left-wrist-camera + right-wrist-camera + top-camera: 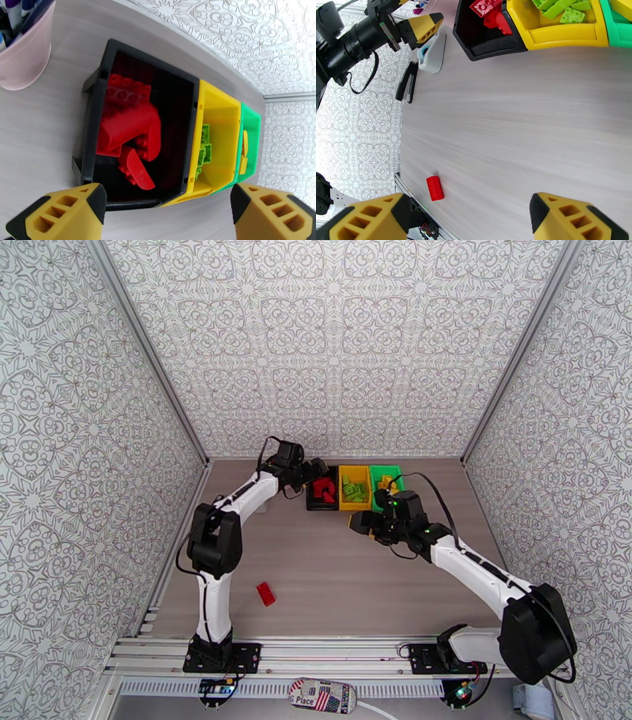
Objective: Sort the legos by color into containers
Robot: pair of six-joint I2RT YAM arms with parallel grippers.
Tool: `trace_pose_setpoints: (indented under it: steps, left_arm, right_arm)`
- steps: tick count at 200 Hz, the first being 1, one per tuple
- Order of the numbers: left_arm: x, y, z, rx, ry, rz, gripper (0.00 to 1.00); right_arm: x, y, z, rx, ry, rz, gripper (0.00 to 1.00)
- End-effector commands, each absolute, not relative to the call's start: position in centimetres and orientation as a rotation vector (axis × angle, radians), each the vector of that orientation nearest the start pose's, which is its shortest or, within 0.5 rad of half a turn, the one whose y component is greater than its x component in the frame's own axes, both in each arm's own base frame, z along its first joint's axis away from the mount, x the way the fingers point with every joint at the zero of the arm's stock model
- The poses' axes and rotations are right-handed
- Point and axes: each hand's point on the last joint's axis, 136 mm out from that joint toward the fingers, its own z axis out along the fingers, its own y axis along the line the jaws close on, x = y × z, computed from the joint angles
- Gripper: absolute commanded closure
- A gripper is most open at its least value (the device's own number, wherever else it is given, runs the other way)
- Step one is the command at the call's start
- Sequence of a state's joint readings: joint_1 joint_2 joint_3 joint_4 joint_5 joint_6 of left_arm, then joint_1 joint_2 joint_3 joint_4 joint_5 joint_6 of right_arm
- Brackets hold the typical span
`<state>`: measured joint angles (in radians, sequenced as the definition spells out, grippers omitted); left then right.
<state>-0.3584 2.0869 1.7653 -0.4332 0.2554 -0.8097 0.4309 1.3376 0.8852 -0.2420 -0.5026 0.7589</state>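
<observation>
Three bins stand in a row at the back of the table: the black bin [310, 491] [91, 114] holds red legos [130, 130], the yellow bin [354, 473] [221, 118] holds light green legos [204, 148], and the green bin [387, 472] [252, 122] holds yellow legos [244, 152]. One red lego [266, 594] [435, 188] lies alone on the table near the front left. My left gripper [316, 470] [166, 205] hovers open over the black bin, nothing between its fingers. My right gripper [365, 524] [470, 213] is open and empty just in front of the yellow bin.
A pink cup of pens [21, 43] stands left of the black bin. A small white-and-blue box [432, 49] and a black clip-like item [407, 81] lie by the left wall. Patterned walls enclose the table; a metal rail [316, 654] runs along its front edge.
</observation>
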Motion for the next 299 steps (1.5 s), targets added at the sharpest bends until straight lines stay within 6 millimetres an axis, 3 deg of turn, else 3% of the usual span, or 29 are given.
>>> trace_pose_setpoints:
  steps: [1, 30, 102, 148, 203, 257, 299]
  left_arm:
    - [49.9, -24.2, 20.0, -0.315, 2.388, -0.775, 0.12]
    - [45.5, -23.2, 20.3, -0.261, 2.415, -0.662, 0.11]
    - [32.3, -14.7, 14.1, -0.404, 2.583, -0.351, 0.08]
    - [25.9, -11.0, 11.9, -0.536, 2.634, -0.295, 0.07]
    - [21.2, -9.9, 9.0, -0.643, 2.674, -0.331, 0.07]
    - [18.9, -10.8, 5.7, -0.668, 2.745, -0.339, 0.09]
    - [17.5, -11.0, 3.4, -0.667, 2.808, -0.277, 0.18]
  right_arm:
    - [30.7, 23.0, 17.0, 0.098, 2.454, 1.156, 0.16]
    - [30.7, 23.3, 17.1, 0.094, 2.453, 1.161, 0.16]
    - [30.0, 26.6, 15.9, -0.043, 2.528, 1.052, 0.18]
    - [29.2, 29.5, 15.4, -0.166, 2.568, 0.950, 0.18]
    - [27.9, 32.4, 14.1, -0.299, 2.627, 0.823, 0.18]
    - [27.3, 32.1, 13.0, -0.320, 2.652, 0.762, 0.17]
    - [27.0, 31.8, 12.4, -0.320, 2.662, 0.754, 0.17]
